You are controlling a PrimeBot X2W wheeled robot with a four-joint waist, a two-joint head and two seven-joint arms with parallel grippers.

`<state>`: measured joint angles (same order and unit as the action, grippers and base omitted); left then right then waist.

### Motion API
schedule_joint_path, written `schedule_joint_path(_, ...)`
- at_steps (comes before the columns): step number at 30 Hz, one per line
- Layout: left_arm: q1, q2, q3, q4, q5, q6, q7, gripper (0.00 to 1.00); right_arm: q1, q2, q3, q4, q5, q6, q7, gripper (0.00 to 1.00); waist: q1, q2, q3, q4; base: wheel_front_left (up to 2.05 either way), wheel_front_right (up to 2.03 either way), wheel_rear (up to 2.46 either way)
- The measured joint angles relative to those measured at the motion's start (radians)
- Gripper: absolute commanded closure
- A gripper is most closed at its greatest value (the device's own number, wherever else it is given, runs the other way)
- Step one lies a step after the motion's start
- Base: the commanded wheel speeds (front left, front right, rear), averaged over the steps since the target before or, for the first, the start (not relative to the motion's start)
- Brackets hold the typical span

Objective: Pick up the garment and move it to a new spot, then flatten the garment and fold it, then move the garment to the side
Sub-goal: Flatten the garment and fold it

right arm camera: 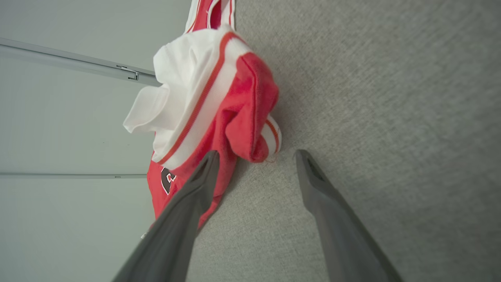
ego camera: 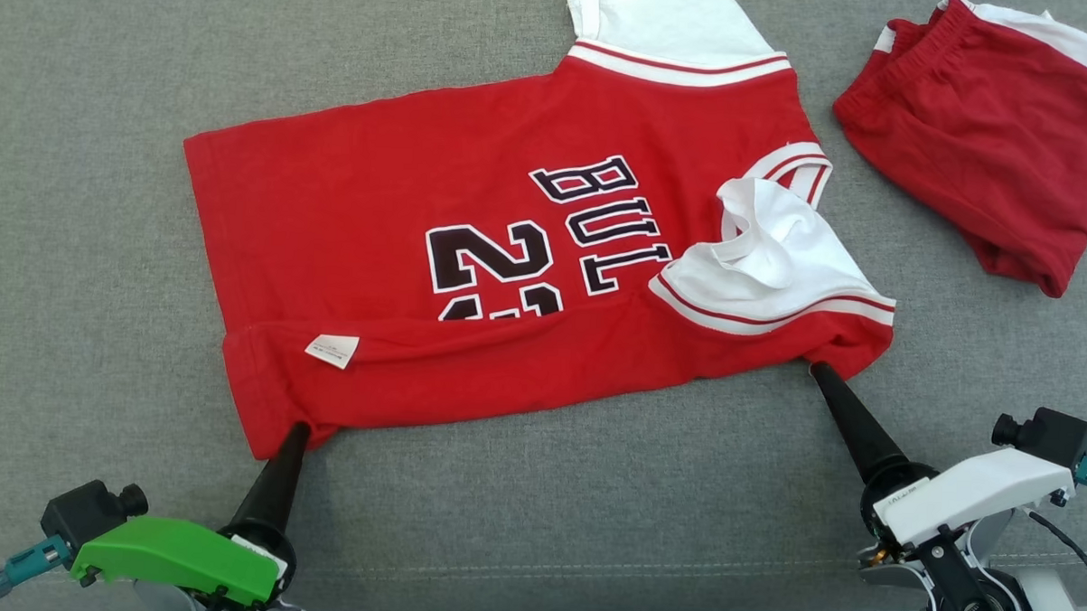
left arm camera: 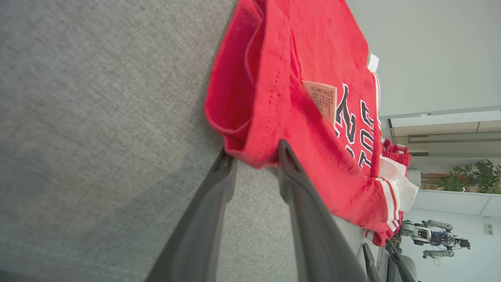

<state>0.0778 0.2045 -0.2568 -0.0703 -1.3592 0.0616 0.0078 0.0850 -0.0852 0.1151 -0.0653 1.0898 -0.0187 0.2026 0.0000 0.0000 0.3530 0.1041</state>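
The garment [ego camera: 509, 250] is a red jersey with white sleeves and dark lettering, lying spread on the grey cushioned surface [ego camera: 85, 235], its near edge folded over with a white care label [ego camera: 332, 350] showing. My left gripper [ego camera: 297, 428] is at the jersey's near left corner. In the left wrist view the left gripper [left arm camera: 254, 153] has its jaws partly apart, with the red hem corner [left arm camera: 250, 129] lying between the fingertips. My right gripper [ego camera: 817, 369] is at the near right shoulder corner. The right wrist view shows the right gripper [right arm camera: 256, 154] wide open, the bunched red and white sleeve [right arm camera: 219, 109] at its tips.
Red shorts [ego camera: 993, 131] with white trim lie crumpled at the back right, apart from the jersey. A stitched seam [ego camera: 588, 569] runs along the surface near its front edge. Bare grey surface lies left of the jersey and between the two arms.
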Motion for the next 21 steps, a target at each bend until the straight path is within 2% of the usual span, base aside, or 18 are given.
schedule_joint_path(7, -0.003, 0.003, 0.0, 0.002, 0.002, -0.009, -0.001, 0.58, -0.006, -0.001, 0.005, 0.008, -0.005, 0.003, -0.001, 0.0, 0.0, 0.0, 0.0, 0.001, 0.0, 0.0, 0.0)
schedule_joint_path(11, -0.005, 0.018, -0.004, 0.003, 0.009, -0.018, 0.003, 0.67, -0.016, -0.005, 0.008, 0.011, -0.009, 0.009, -0.001, 0.0, 0.0, 0.0, -0.001, 0.001, 0.0, 0.0, 0.0)
schedule_joint_path(15, -0.014, 0.035, -0.003, 0.003, 0.01, -0.018, 0.009, 0.71, -0.017, -0.01, 0.009, 0.016, -0.009, 0.01, -0.001, 0.0, 0.0, 0.0, -0.001, 0.002, 0.0, 0.0, 0.0)
schedule_joint_path(17, -0.019, 0.042, -0.001, 0.003, 0.012, -0.018, 0.01, 0.72, -0.02, -0.011, 0.009, 0.018, -0.01, 0.01, -0.001, 0.13, 0.0, 0.0, -0.001, 0.002, 0.0, 0.0, 0.0)
schedule_joint_path(21, -0.021, 0.056, 0.003, 0.002, 0.016, -0.018, 0.019, 0.73, -0.027, -0.016, 0.009, 0.021, -0.016, 0.01, -0.001, 0.27, 0.0, 0.0, 0.0, 0.002, 0.0, 0.0, 0.0)
